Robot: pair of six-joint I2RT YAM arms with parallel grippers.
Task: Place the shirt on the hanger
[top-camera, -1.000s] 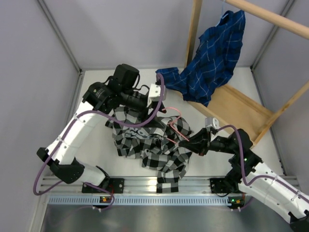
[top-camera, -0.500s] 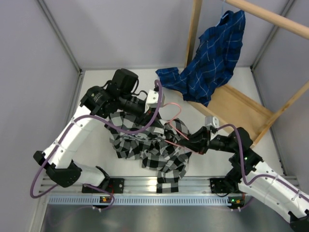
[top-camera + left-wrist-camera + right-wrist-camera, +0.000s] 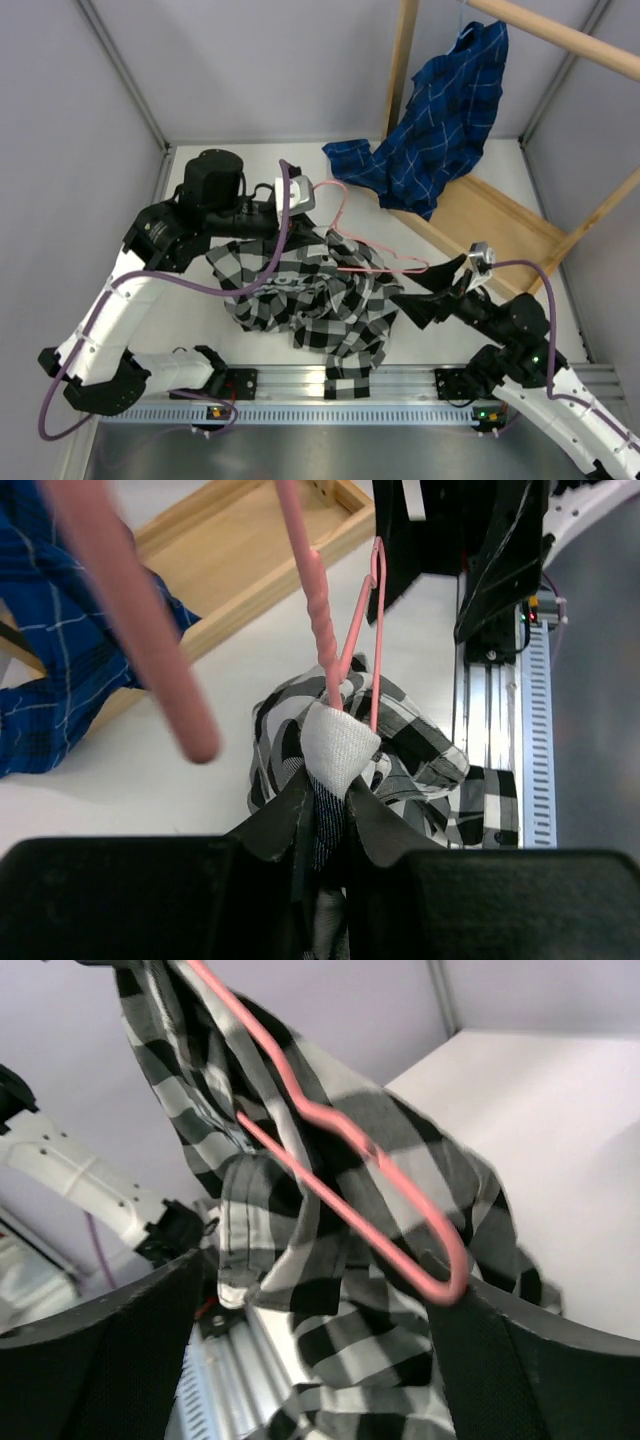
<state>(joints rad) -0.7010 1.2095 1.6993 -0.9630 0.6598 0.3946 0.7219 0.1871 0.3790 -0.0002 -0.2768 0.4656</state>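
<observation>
The black-and-white checked shirt (image 3: 310,295) hangs bunched from my left gripper (image 3: 303,193) down to the table. In the left wrist view that gripper (image 3: 327,800) is shut on a fold of the shirt (image 3: 340,745), right beside the pink hanger (image 3: 322,630). The hanger (image 3: 375,262) slants from there over the shirt towards my right gripper (image 3: 432,285). Seen from the right wrist, my right gripper (image 3: 320,1280) stands open. The hanger's rounded end (image 3: 448,1272) rests against its right finger (image 3: 540,1360), with the shirt (image 3: 350,1340) draped behind.
A blue plaid shirt (image 3: 440,120) hangs from a wooden rod (image 3: 560,35) at the back right, above a wooden frame base (image 3: 495,225). A metal rail (image 3: 330,385) runs along the near edge. Grey walls close in the left and back sides.
My left gripper closed on the shirt and rose back to the left, lifting shirt and hanger. My right gripper opened off the hanger and drew back right.
</observation>
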